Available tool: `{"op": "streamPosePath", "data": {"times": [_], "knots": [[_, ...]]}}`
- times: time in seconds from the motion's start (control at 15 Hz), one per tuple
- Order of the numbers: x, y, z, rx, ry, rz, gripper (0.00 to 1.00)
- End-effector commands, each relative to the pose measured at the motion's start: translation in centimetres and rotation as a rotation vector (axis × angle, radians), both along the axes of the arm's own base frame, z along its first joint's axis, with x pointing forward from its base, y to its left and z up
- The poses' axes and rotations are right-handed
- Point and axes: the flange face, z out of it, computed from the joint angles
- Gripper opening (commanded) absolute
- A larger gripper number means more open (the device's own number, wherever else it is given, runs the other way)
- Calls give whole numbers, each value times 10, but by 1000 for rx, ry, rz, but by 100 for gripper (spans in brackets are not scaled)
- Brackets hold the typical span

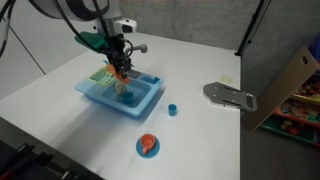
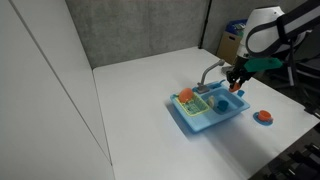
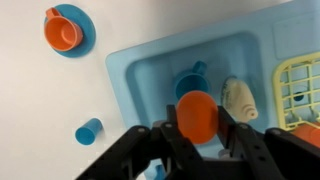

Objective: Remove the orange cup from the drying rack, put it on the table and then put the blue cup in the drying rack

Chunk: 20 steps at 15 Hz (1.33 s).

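My gripper [image 3: 197,122] is shut on the orange cup [image 3: 196,108] and holds it above the basin of a blue toy sink [image 3: 135,70]. In both exterior views the gripper [image 1: 121,72] [image 2: 237,78] hangs over the sink [image 1: 95,97] [image 2: 190,122]. The yellow drying rack [image 3: 297,85] [image 1: 101,75] is at one end of the sink. A small blue cup [image 3: 88,131] [image 1: 172,109] lies on the white table beside the sink. Another blue cup [image 3: 190,78] sits in the basin below the held cup.
An orange cup on a blue saucer [image 3: 63,30] [image 1: 148,146] [image 2: 264,117] stands on the table near its edge. A cream object [image 3: 238,98] lies in the basin. A grey flat piece [image 1: 230,96] lies on the table and a cardboard box [image 1: 290,80] stands beyond it.
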Motion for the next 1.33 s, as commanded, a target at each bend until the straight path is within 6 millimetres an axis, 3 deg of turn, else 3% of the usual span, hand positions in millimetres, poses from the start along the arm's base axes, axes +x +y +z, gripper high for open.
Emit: {"op": "streamPosePath", "data": {"times": [0.0,0.67,1.0,1.27], "knots": [[-11,-34,3,-14,20,-84,16],[-26,-137,-20,-45,43,-303,16],[-29,-173,-39,-71,46,-383,16],[-26,-188,-51,-84,36,-415,16]]}}
